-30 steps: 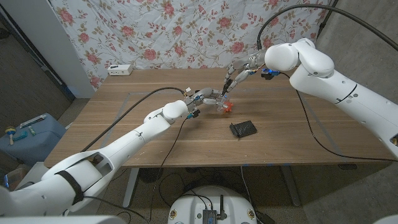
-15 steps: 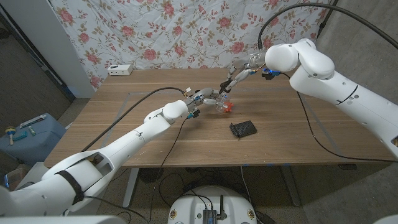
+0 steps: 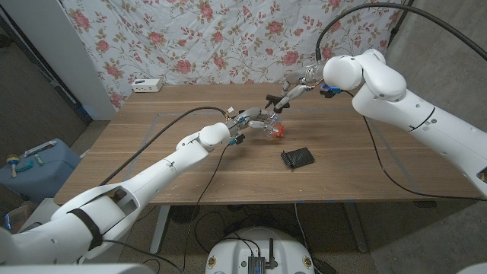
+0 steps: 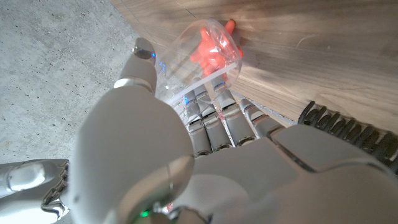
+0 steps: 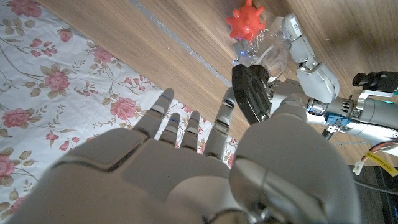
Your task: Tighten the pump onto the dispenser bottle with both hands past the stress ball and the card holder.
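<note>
My left hand (image 3: 253,121) grips the clear dispenser bottle (image 3: 268,126) near the table's middle; in the left wrist view its fingers (image 4: 214,121) wrap the bottle (image 4: 193,53). The orange spiky stress ball (image 3: 279,132) lies just right of the bottle, also seen through the plastic as the stress ball (image 4: 212,48). My right hand (image 3: 295,87) holds the black pump (image 3: 272,98) just above the bottle. The right wrist view shows the pump (image 5: 251,94) pinched beside the bottle (image 5: 272,59) and the stress ball (image 5: 247,23). The black card holder (image 3: 297,157) lies nearer the front.
A white power strip (image 3: 147,84) sits at the table's far left edge. A floral cloth (image 3: 228,38) hangs behind the table. Cables trail over the table by my left arm. A blue container (image 3: 34,167) stands on the floor to the left.
My right hand has barely moved, still holding the pump just above the bottle. My left hand and the bottle have stayed put.
</note>
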Motion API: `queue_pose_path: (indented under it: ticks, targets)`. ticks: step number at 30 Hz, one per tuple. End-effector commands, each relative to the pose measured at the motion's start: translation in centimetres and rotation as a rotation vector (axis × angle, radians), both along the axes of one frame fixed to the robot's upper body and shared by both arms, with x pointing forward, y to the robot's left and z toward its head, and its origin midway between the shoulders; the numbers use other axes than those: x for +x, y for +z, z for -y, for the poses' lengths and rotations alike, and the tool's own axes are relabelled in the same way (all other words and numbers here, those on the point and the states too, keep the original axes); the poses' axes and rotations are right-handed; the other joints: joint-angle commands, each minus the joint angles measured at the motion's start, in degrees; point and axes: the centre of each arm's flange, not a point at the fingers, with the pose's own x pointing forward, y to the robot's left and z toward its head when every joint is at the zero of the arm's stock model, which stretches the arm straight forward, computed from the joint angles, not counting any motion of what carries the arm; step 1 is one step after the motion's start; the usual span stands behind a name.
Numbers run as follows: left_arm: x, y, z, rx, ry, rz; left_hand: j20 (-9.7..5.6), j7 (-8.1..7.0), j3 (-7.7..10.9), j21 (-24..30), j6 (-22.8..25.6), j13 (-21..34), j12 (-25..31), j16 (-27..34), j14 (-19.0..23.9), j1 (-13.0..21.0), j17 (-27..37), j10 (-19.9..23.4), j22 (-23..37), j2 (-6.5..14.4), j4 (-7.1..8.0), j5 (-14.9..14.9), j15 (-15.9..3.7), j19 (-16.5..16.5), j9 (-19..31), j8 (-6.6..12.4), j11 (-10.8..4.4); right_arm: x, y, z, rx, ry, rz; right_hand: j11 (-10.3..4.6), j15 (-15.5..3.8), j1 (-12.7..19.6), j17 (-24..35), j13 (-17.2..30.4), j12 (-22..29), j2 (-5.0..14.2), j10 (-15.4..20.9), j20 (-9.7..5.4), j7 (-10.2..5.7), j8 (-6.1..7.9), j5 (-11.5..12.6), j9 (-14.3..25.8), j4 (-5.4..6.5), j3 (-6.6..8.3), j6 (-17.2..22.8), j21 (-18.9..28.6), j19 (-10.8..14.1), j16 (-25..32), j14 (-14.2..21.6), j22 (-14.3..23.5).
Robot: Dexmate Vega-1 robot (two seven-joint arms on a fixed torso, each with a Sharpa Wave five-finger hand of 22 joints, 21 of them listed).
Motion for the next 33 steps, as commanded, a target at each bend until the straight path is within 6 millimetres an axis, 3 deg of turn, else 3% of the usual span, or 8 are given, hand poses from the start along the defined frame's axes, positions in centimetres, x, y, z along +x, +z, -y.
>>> queue_pose_path:
  ticks: [1,13,17,23,25,26,33]
  targets:
    - [0.08,-0.02,0.06,0.005,-0.001,-0.004,-6.18,-0.24,4.36,-0.14,3.93,0.15,0.05,0.39,0.49,-2.94,0.10,0.61,0.13,3.77,3.90,0.02,-3.48,0.24,0.16,0.41,-0.43,-0.01,-0.33,-0.21,0.029,-0.028,0.058,0.22,-0.50,-0.75,0.07,0.27,0.59,0.28,2.33,0.04,0.45,0.48,0.69,0.05,0.46,-0.84,2.25,0.37,1.85,0.64,2.22,0.19]
    - [0.27,0.13,0.35,0.016,-0.008,-0.003,-6.14,-0.26,4.42,-0.12,4.03,0.19,-0.06,0.43,0.44,-2.95,0.14,0.65,0.13,3.80,3.90,0.02,-3.49,0.29,0.17,0.42,-0.44,-0.32,-0.83,-0.18,0.054,-0.056,0.126,0.74,-2.23,-1.39,-0.19,0.18,0.91,1.19,7.94,-0.21,1.06,1.87,1.72,-0.02,1.18,-1.98,10.83,0.48,5.63,1.24,7.74,0.22]
    - [0.28,0.15,0.44,0.018,-0.010,-0.004,-6.15,-0.27,4.42,-0.11,3.97,0.21,-0.08,0.42,0.41,-3.00,0.14,0.68,0.13,3.77,3.92,0.01,-3.39,0.31,0.18,0.40,-0.45,-0.32,-0.98,-0.19,0.062,-0.066,0.137,0.16,-2.96,-1.32,-0.24,0.16,1.07,1.66,10.07,-0.56,1.12,2.37,2.04,-0.05,1.33,-2.25,13.92,0.55,7.03,1.38,9.62,0.25]
    - [0.27,0.12,0.52,0.022,-0.012,-0.005,-6.12,-0.28,4.46,-0.11,3.97,0.26,-0.09,0.43,0.38,-2.99,0.14,0.75,0.13,3.77,3.90,0.01,-3.49,0.32,0.19,0.38,-0.56,-0.30,-1.13,-0.34,0.069,-0.077,0.154,0.15,-3.31,-1.15,-0.26,0.14,1.04,2.15,11.22,-0.94,0.97,2.62,2.27,-0.07,1.41,-2.36,15.83,0.54,7.84,1.44,10.85,0.27]
    - [0.26,0.12,0.52,0.021,-0.012,-0.007,-6.13,-0.33,4.47,-0.12,3.96,0.26,-0.13,0.45,0.43,-3.03,0.15,0.68,0.13,3.80,3.93,0.01,-3.50,0.31,0.19,0.38,-0.33,-0.34,-1.16,-0.35,0.072,-0.077,0.163,0.13,-3.64,-0.76,-0.29,0.13,0.93,2.78,12.00,-1.25,0.80,2.95,2.49,-0.07,1.40,-2.29,17.74,0.55,8.55,1.34,11.57,0.29]
    - [0.25,0.11,0.52,0.021,-0.012,-0.007,-6.09,-0.33,4.46,-0.11,3.94,0.27,-0.14,0.44,0.40,-3.03,0.14,0.66,0.13,3.78,3.92,0.01,-3.49,0.32,0.19,0.36,-0.30,-0.35,-1.17,-0.36,0.074,-0.079,0.166,-0.59,-3.85,-0.47,-0.31,0.13,0.92,3.04,12.54,-1.44,0.67,3.06,2.60,-0.08,1.33,-2.25,18.58,0.49,8.73,1.27,11.90,0.30]
    - [0.18,0.08,0.50,0.022,-0.010,-0.007,-6.04,-0.31,4.52,-0.12,4.02,0.29,-0.21,0.43,0.35,-3.10,0.14,0.65,0.13,3.86,3.98,0.01,-3.37,0.31,0.20,0.38,-0.28,-0.53,-1.32,-0.45,0.082,-0.089,0.185,-0.48,-4.00,0.81,-0.37,0.11,0.48,3.86,13.50,-1.94,0.43,3.77,2.95,-0.09,0.95,-2.14,22.36,0.43,9.77,0.99,13.18,0.34]
